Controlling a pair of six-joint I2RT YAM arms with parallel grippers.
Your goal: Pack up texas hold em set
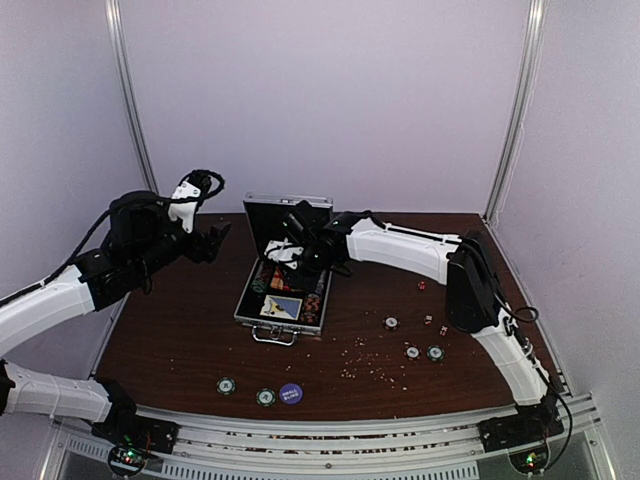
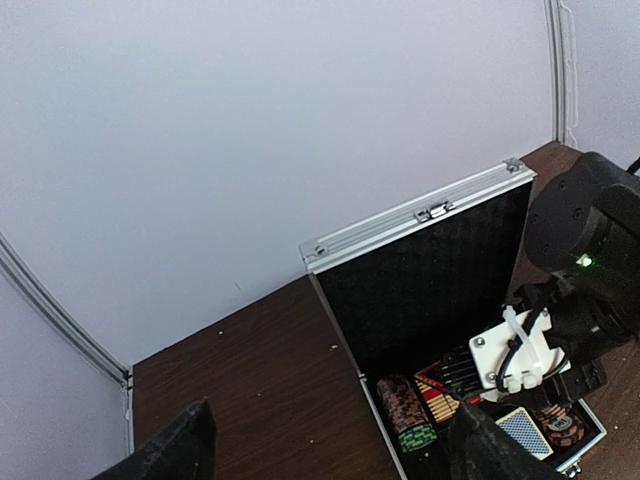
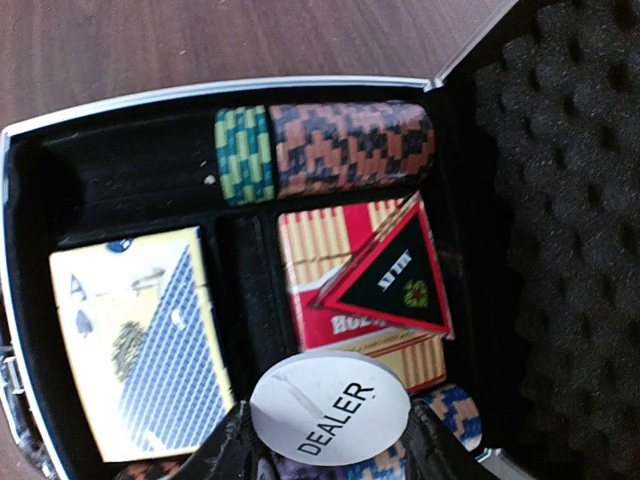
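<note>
On the left, nothing in the left gripper: spread wide, raised over the far-left part of the table, well apart from the case. Near the front edge, three loose chips (one of them purple), closer to this arm than to the other. In the middle, the case lying open, lid upright at the far side, handle toward the arms; inside, a chip row along one trough, a blue-backed deck and a red deck side by side. Right over it, the right gripper, narrowed onto a white dealer button held flat between the fingers. Just beneath the button, what looks like a second chip trough, running across the case parallel to the first row; so probably a short drop straight down, no sideways travel. Further right, three more chips and small red dice scattered on the table, nearer the right arm.
</note>
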